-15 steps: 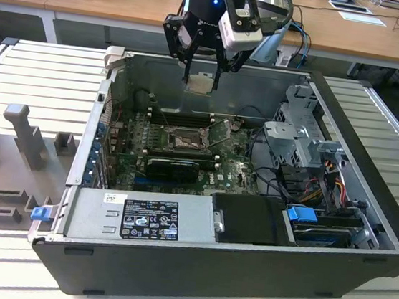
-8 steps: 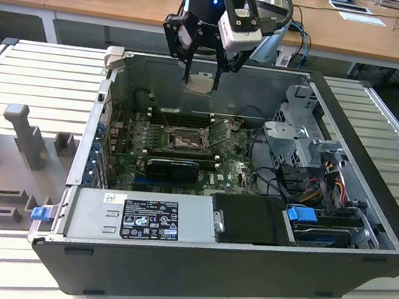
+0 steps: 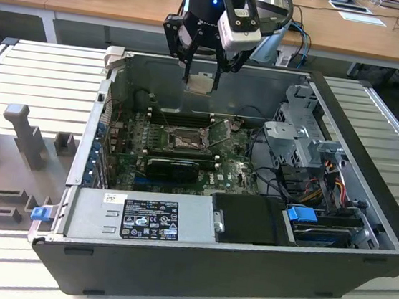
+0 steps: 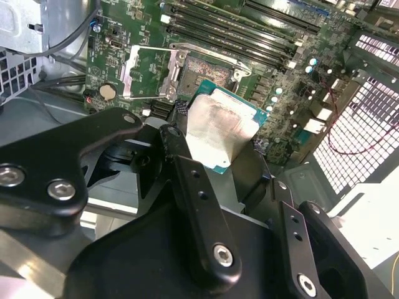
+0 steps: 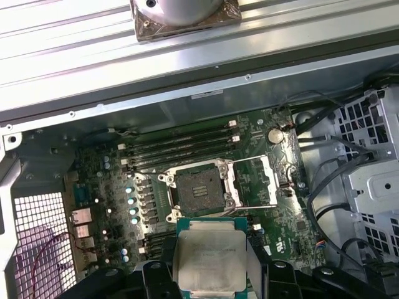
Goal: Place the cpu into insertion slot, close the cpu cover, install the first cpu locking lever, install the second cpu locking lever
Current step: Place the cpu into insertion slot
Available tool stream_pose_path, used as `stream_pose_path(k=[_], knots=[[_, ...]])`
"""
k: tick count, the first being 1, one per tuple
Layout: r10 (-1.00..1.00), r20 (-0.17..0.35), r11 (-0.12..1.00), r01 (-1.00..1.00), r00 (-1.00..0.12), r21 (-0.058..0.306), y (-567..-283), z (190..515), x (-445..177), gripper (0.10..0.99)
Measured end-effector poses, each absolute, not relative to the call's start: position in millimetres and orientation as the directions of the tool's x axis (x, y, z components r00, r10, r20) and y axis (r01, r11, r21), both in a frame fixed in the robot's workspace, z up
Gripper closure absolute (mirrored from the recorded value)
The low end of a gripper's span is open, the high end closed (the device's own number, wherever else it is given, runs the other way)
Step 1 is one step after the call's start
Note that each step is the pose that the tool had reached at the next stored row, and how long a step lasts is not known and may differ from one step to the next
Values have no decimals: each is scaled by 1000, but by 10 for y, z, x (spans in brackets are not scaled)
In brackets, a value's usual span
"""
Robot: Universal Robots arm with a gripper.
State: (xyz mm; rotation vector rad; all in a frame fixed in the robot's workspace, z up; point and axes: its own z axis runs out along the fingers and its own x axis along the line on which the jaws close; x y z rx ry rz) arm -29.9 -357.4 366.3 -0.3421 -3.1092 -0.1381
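My gripper hangs over the open computer case, shut on the cpu, a flat square chip with a silvery face. The chip sits level between the black fingers in both wrist views, cpu and cpu. The insertion slot lies well below it on the green motherboard, uncovered, with a dark grey centre, insertion slot, insertion slot. The cpu cover is swung open beside the socket, cpu cover. A thin lever stands raised by the socket.
A long black finned card lies just in front of the socket. Memory slots run behind it. A grey power supply fills the case's front, and a drive cage with cables stands at the exterior view's right.
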Motion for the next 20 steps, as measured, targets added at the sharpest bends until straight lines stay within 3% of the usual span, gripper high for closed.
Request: stream_pose_path(k=[20], knots=[[246,20,965,247,-969,86,-3574,3663,-299,557]])
